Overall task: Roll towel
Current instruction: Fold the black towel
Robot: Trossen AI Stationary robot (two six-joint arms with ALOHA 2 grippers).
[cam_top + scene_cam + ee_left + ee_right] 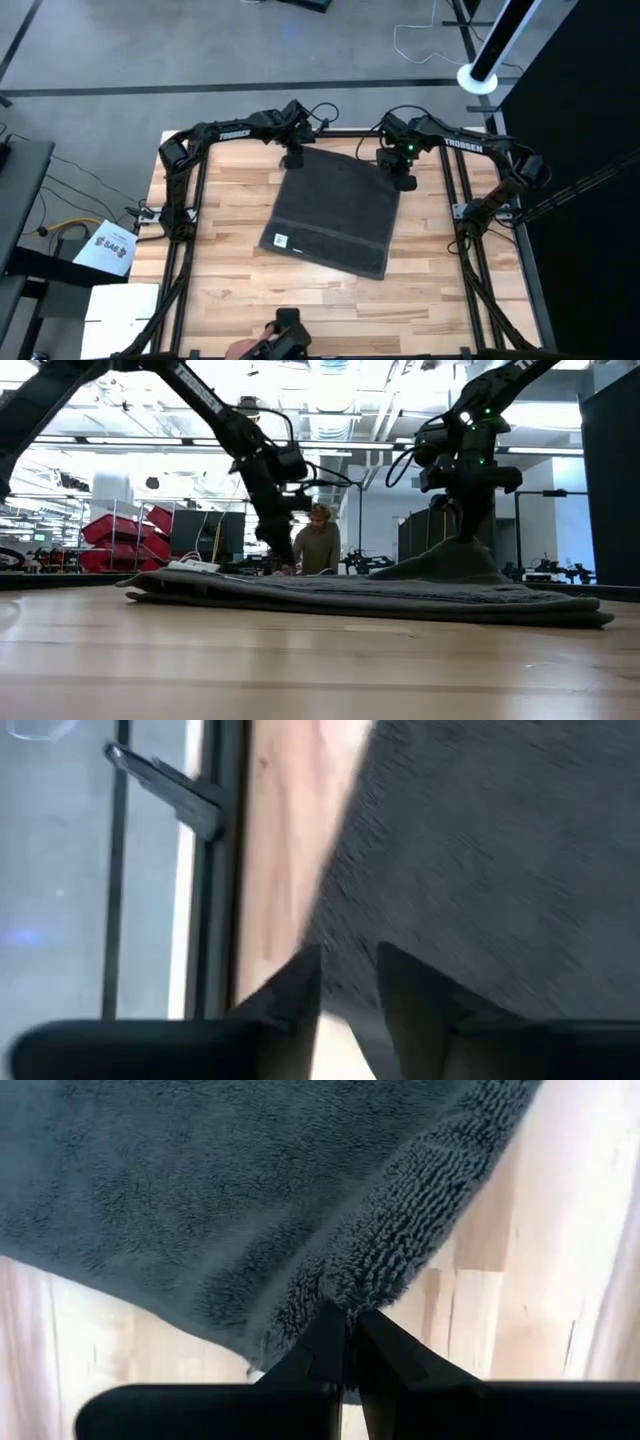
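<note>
Right wrist view: ribbed plush towel [250, 1200] corner.

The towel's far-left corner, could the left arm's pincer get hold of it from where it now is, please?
Probably yes. The left pincer hangs right at that corner of the towel, slightly open, and nothing lies between them. The right pincer is shut on the other far corner, lifting it.

One towel [333, 214] is counted on one table [250, 290], and one small white tag [281, 240] is seen on it. Two dark arms are counted, each ending in one claw: the left claw [292, 160] and the right claw [402, 182], so two claws in all. Several sheets of paper [109, 249] are seen beside the table. One person [318, 544] is counted in the room behind.
</note>
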